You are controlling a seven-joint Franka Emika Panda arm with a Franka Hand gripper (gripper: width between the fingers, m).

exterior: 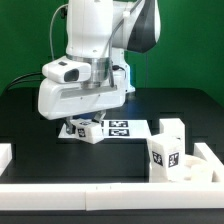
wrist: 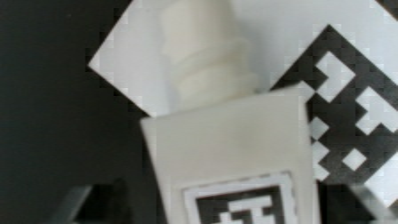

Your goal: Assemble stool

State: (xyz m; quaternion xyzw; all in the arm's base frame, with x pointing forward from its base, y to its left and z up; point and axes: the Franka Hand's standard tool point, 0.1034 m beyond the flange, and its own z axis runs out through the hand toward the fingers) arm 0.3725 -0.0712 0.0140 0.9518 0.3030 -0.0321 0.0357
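Observation:
My gripper points down at the middle of the black table and is closing on a white stool leg with black-and-white tags. The leg sits low at the exterior view's left end of the marker board. In the wrist view the leg lies between my dark fingers, its ribbed end pointing away and a tag by the gripper. Two more white tagged legs stand at the exterior view's right. The round seat lies beside them.
White border rails run along the front, the exterior view's left and right of the black table. A large tag of the marker board lies under the leg in the wrist view.

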